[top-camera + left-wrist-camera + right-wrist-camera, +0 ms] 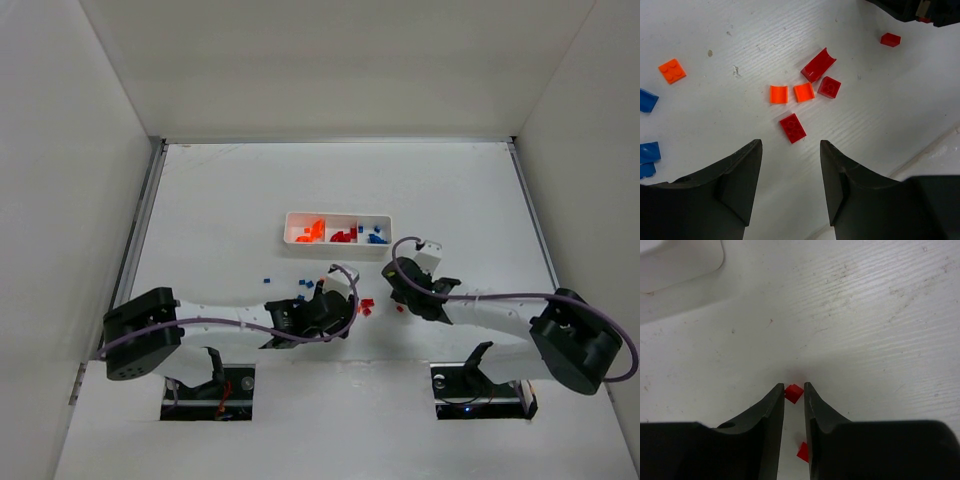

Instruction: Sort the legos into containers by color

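Right wrist view: right gripper [794, 388] has its jaws drawn nearly together, and 1 small red brick [794, 393] fills the narrow gap at the tips, pinched just above the table [865, 315]. A 2nd red piece [802, 452] shows lower in the same gap; I cannot tell whether it is touched. A corner of the white tray [680, 265] lies ahead and to the left. Left wrist view: left gripper [790, 150] stands part open with nothing between the jaws. 1 flat red brick [793, 128] lies just ahead of the gap, not touched. Beyond it sit 2 orange curved pieces [778, 94], side by side, then a red square brick [829, 87] and a red arch [818, 64]. An orange plate [672, 70] and blue bricks [647, 100] lie far left. Top view: the tray's 3 compartments hold orange, red and blue.
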{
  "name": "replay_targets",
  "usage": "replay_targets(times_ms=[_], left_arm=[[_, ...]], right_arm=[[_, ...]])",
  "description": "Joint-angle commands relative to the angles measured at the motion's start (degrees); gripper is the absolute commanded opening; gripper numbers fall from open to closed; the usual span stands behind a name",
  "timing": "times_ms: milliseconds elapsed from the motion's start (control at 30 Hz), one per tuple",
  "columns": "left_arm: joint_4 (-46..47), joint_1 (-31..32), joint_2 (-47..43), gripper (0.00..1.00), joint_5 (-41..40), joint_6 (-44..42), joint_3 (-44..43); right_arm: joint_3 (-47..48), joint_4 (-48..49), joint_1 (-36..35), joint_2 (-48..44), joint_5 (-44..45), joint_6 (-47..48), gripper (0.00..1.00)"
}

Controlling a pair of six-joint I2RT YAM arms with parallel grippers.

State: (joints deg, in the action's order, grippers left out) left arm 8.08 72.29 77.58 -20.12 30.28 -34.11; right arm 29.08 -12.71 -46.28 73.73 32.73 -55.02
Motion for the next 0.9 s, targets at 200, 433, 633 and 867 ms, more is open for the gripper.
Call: replay_targets(times_ms=[200,433,633,867], left_arm=[[0.98,0.7,4.33,0.46,0.26,2.06,-0.61],[1.5,0.09,7.58,0.43,-0.36,2.67,-2.1],[1.5,-0.27,9.78,0.38,-0.36,3.11,-3.86],[0.45,0.35,8.3,0.15,-4.48,3.64,-2.46]], right_arm=[[1.24,2.34,-2.36,-1.65,3.21,1.85,0.23],[0.28,4.88,-4.56,-7.63,3.13,3.78,0.23],[1.59,8.48,-5.44,-7.91,1.11,6.86,0.23],[5.37,13.32,-4.13,-6.33,-1.35,11.95,0.23]])
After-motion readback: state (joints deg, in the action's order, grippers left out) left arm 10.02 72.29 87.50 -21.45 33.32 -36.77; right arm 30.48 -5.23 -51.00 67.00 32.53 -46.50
